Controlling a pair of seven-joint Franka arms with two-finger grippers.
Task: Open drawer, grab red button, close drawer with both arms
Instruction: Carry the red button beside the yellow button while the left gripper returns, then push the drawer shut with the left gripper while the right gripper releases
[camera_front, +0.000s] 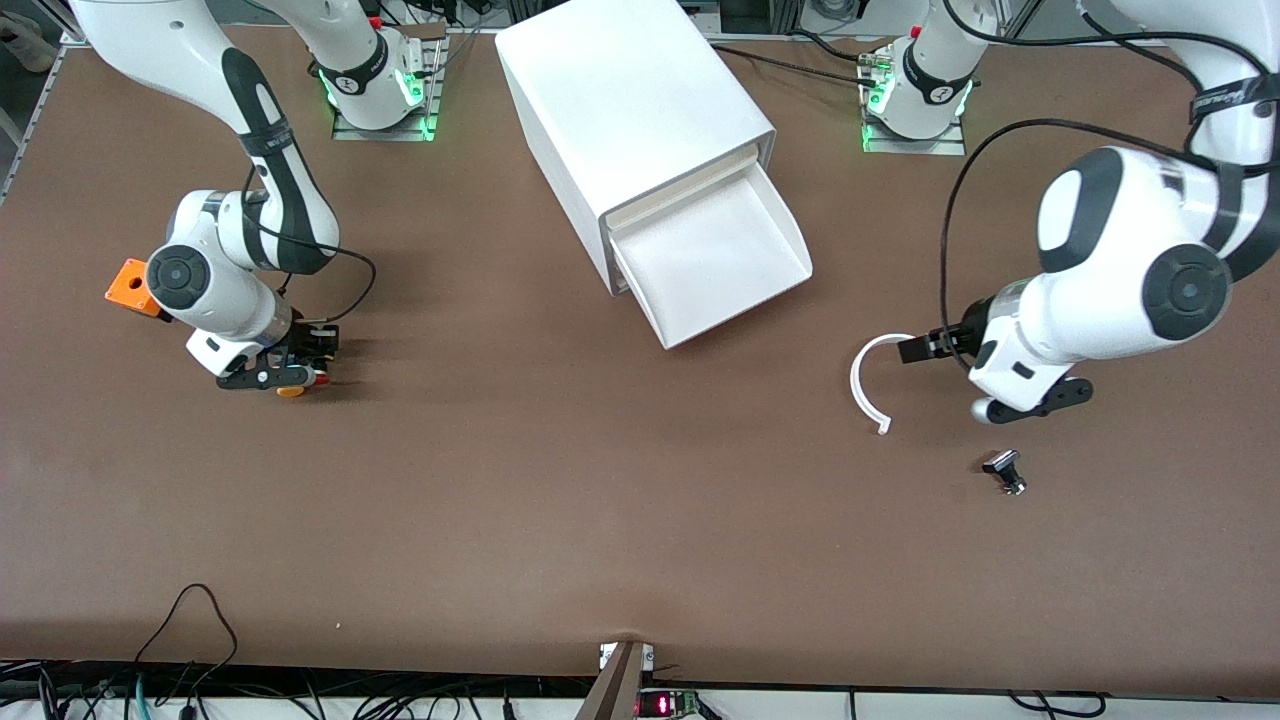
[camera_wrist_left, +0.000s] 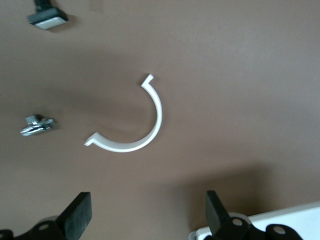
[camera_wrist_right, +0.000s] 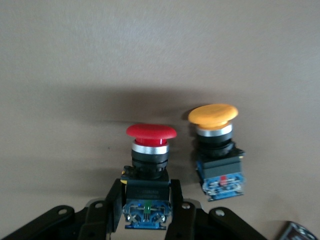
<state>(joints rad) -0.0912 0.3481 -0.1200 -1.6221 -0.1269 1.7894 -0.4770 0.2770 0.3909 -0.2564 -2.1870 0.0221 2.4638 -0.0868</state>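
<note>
The brown table (camera_front: 560, 480) carries a white box cabinet (camera_front: 630, 110) midway between the arms' bases. Toward the left arm's end lie a white curved strip (camera_front: 860, 385) and, nearer the front camera, a small black-and-metal part (camera_front: 1005, 470). Toward the right arm's end sit an orange box (camera_front: 128, 287) and a yellow-capped button (camera_wrist_right: 216, 150).

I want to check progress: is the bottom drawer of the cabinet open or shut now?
Open. The drawer sticks out of the white cabinet toward the front camera, and its inside shows nothing in it.
</note>
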